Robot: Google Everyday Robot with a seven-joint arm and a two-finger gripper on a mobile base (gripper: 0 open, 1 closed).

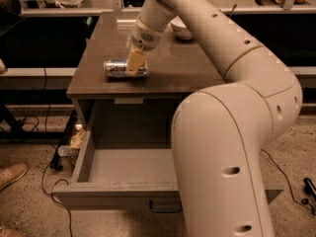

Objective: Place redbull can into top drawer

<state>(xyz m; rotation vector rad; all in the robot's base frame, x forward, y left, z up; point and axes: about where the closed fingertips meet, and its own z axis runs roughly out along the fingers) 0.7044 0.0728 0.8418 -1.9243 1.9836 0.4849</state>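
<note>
The gripper [134,63] is pale yellow and sits right on the can [116,68], which is shiny silver with darker patches. The table [192,70] under it is brown. The arm [237,132] is creamy white with small dark dots. Behind the gripper, the bowl [181,31] is white. The drawer [113,194] is grey-brown with a dark handle [165,209].

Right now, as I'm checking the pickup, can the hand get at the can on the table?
Probably yes: the hand sits over the can, which lies on its side near the front edge of the table, nothing between them.
</note>
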